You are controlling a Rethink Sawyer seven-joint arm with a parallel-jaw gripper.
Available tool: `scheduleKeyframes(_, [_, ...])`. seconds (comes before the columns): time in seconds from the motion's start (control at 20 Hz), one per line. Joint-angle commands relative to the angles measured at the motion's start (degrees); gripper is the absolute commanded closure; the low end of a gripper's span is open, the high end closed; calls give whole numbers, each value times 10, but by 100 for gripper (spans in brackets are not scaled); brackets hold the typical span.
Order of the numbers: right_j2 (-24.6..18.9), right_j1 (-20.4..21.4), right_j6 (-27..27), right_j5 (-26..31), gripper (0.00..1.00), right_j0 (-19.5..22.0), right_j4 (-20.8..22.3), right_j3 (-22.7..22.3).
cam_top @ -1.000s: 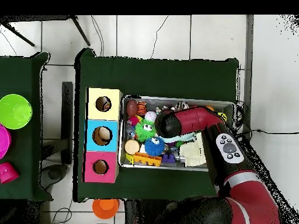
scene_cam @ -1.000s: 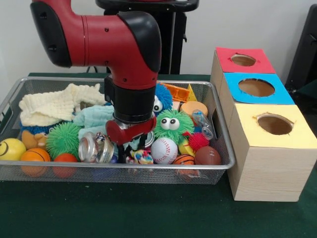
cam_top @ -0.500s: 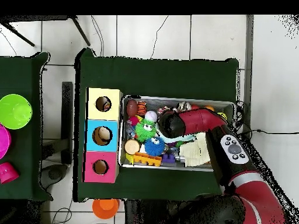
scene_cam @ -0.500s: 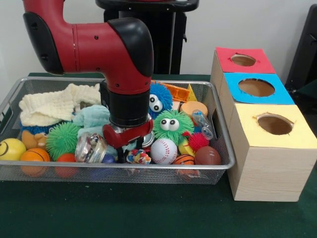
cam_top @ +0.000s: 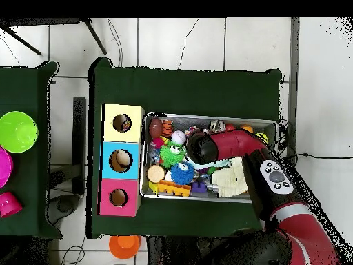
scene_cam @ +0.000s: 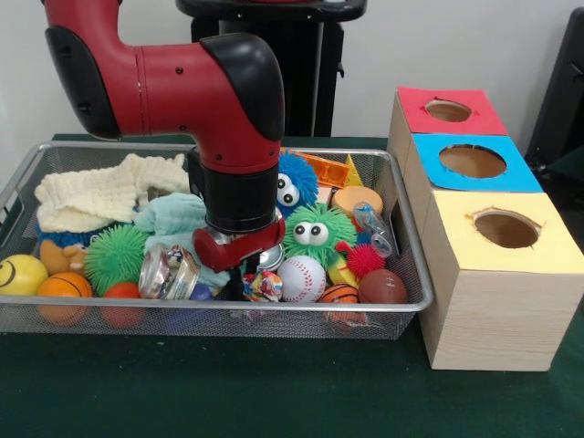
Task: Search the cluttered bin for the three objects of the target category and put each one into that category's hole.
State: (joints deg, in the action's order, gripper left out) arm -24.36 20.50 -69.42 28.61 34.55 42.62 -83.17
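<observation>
My gripper (scene_cam: 239, 279) hangs low in the wire bin (scene_cam: 274, 307), near its front wall, with its tip down among the toys. It sits between a crushed can (scene_cam: 170, 271) on the left and a white baseball (scene_cam: 302, 276) on the right. A multicoloured knotted toy (scene_cam: 264, 286) lies right beside the tip. The red wrist hides how the gripper stands. In the overhead view the arm's wrist (cam_top: 196, 147) covers the gripper. The wooden box has a red hole (scene_cam: 448, 110), a blue hole (scene_cam: 472, 161) and a yellow hole (scene_cam: 505, 228).
Around the gripper lie a green fuzzy monster (scene_cam: 317, 230), a blue one (scene_cam: 294, 180), a red spiky ball (scene_cam: 366, 260), a small basketball (scene_cam: 339, 294), a brown football (scene_cam: 382, 286), a green spiky ball (scene_cam: 116, 255), a teal cloth (scene_cam: 173, 213) and a cream cloth (scene_cam: 102, 192).
The wrist moved left and dipped, then edged back right. The crushed can was pushed left and tilted. The knotted toy barely shifted.
</observation>
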Motion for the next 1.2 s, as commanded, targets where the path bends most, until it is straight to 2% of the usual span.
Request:
scheduleKeyframes(0.05, [-23, -42, 44, -20, 100, 14, 32, -2])
scheduleKeyframes(0.25, [-19, -24, 29, -17, 100, 1, 28, 2])
scheduleKeyframes(0.55, [-22, -22, 36, -2, 100, -1, 23, 6])
scheduleKeyframes(0.6, [-23, -22, 37, -1, 0, -1, 22, 6])
scheduleKeyframes(1.2, [-37, -25, 38, -2, 0, 7, 10, 4])
